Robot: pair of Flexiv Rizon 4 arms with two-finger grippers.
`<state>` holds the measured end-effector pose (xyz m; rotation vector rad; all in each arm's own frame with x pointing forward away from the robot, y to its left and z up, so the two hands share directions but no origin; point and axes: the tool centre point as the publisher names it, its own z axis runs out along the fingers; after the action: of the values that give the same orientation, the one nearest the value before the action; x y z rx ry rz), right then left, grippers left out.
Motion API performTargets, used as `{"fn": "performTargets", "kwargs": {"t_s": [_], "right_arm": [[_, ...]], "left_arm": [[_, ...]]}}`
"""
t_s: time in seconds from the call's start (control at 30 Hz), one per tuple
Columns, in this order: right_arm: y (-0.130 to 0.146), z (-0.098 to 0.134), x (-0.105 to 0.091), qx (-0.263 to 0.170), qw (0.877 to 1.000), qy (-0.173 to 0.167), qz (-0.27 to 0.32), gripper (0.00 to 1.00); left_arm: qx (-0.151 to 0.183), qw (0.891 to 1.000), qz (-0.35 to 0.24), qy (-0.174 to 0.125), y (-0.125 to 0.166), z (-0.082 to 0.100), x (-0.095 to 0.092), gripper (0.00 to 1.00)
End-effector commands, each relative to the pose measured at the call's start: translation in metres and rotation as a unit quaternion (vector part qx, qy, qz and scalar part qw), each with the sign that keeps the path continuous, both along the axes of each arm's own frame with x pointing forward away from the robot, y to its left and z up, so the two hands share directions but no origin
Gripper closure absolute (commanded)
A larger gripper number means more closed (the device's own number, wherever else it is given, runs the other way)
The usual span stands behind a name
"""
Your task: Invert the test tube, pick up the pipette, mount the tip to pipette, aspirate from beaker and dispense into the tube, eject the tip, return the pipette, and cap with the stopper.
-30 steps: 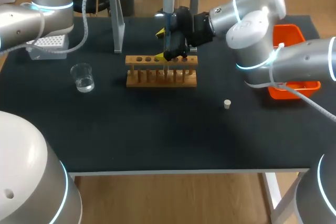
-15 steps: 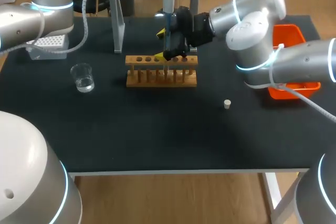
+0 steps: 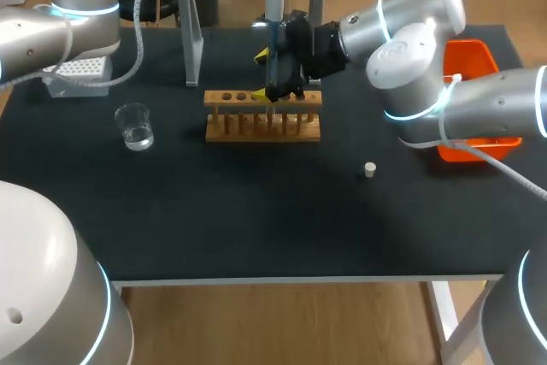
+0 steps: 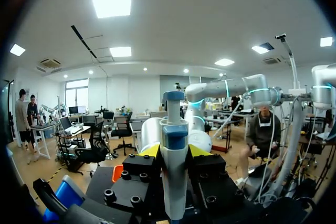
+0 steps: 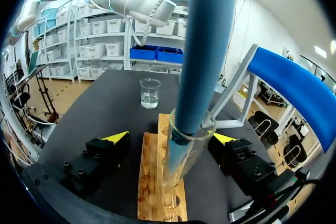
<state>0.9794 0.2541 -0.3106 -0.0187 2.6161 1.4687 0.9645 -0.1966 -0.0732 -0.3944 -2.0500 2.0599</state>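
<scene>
Over the wooden rack [image 3: 262, 117], right gripper [image 5: 171, 137] has stayed in place, fingers apart flanking the racked test tube [image 5: 181, 156]. Left gripper [image 4: 173, 151] stays clamped on pipette [image 4: 174, 129], lowered into the tube. Dispensing is likely underway.

I count one wooden test-tube rack [image 3: 262, 115], one clear glass test tube [image 5: 182, 153], one blue pipette [image 4: 174, 171], one clear glass beaker [image 3: 135, 126], one small white stopper [image 3: 370, 169], one white tip box [image 3: 81, 70] and one orange plastic bin [image 3: 475, 53] on my one black table [image 3: 256, 211].
</scene>
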Motion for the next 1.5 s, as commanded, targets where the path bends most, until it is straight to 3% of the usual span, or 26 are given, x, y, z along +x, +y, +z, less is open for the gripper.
{"fn": "performTargets", "kwargs": {"t_s": [0.03,1.5], "right_arm": [[-0.0005,0.0011,-0.0009,-0.002,1.0,0.0,0.0,0.0],[-0.0036,0.0027,-0.0026,-0.002,1.0,0.001,-0.001,0.0]], "left_arm": [[0.001,1.0,-0.003,0.0,0.0008,0.0004,0.0022,1.0],[0.003,1.0,-0.004,-0.004,-0.0008,0.0068,0.0011,1.0]]}}
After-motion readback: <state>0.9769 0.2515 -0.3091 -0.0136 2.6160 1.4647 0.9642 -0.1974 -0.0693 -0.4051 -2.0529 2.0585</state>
